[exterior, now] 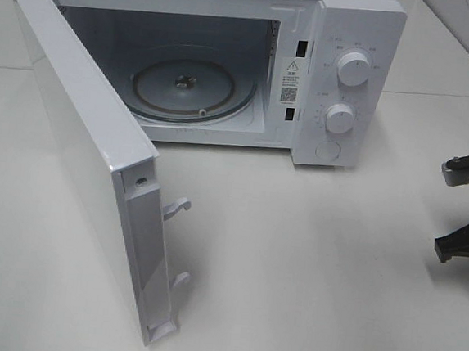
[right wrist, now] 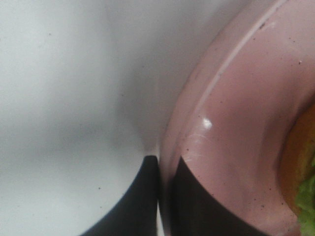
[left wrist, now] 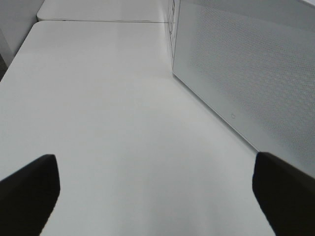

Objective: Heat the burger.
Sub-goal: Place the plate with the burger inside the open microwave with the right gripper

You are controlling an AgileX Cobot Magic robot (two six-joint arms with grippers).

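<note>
The right gripper (right wrist: 159,196) pinches the rim of the pink plate (right wrist: 231,123), with the burger (right wrist: 301,162) at the right edge of the right wrist view. The left gripper (left wrist: 156,191) hangs spread wide, empty. Held only by its edge, the plate may sag and spill the burger before reaching the turntable (exterior: 189,89) in the microwave (exterior: 354,30).

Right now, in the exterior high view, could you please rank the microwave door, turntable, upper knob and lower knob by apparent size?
1. microwave door, standing open toward the camera, which enlarges it.
2. turntable.
3. upper knob and lower knob: they look alike, so I won't rank them.
</note>
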